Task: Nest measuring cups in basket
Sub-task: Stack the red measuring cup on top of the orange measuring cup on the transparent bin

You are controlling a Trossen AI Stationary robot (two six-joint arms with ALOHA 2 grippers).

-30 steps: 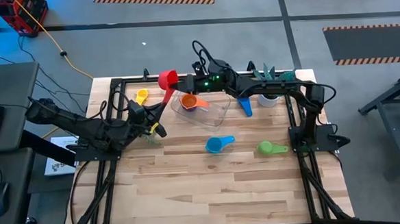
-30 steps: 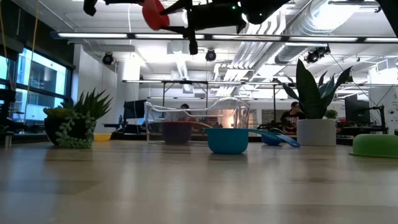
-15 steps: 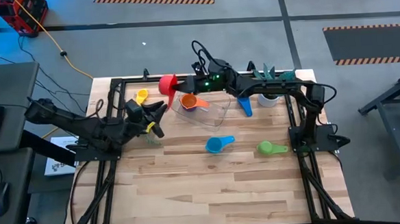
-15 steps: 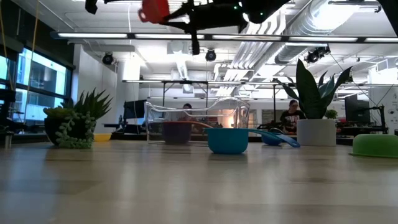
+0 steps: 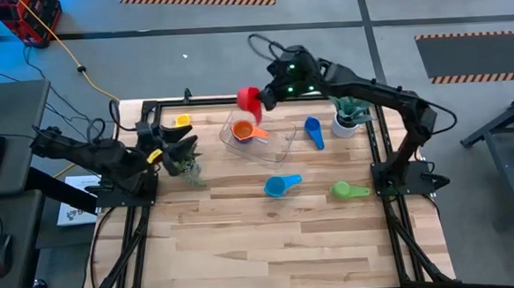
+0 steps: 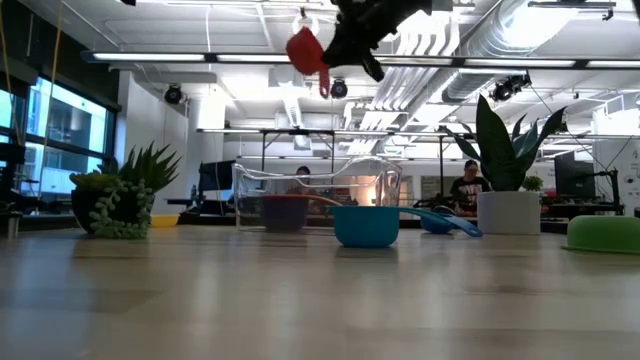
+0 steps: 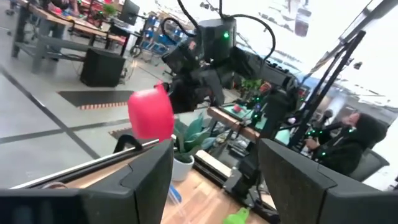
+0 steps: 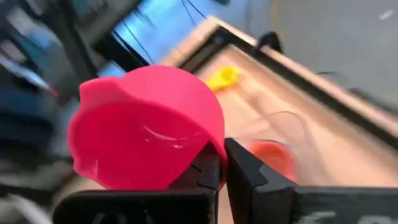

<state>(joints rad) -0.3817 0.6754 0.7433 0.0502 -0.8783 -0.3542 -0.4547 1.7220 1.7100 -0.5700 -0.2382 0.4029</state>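
Observation:
My right gripper (image 5: pixel 265 98) is shut on a red measuring cup (image 5: pixel 248 99), high above the far edge of the clear basket (image 5: pixel 274 141). An orange cup (image 5: pixel 246 131) lies inside the basket. My left gripper (image 5: pixel 180 146) stands open at the table's left, over a small plant, with nothing between its fingers (image 7: pixel 149 177); it looks toward the red cup (image 7: pixel 151 114). On the table lie a yellow cup (image 5: pixel 182 121), a dark blue cup (image 5: pixel 314 130), a light blue cup (image 5: pixel 281 185) and a green cup (image 5: pixel 348 190). My right gripper pinches the red cup at the edge of its round bowl (image 8: pixel 211 149) between its two fingers (image 8: pixel 249 180). The fingers hide whether they have the wall or the root of the handle. It comes slanting down from the table's right, and the cup (image 6: pixel 305 50) is lifted well clear of everything.
A small green plant (image 5: pixel 189 167) sits under my left gripper, and a white pot with a plant (image 5: pixel 348 117) stands at the far right beside the basket. The near half of the wooden table holds only the light blue and green cups. People sit in the room behind.
The red cup has passed from my left gripper to my right. My right gripper shut on it, and my left opened and drew back toward the table's left edge. My right gripper then carried the cup toward the right, above the basket's far edge, and turned.

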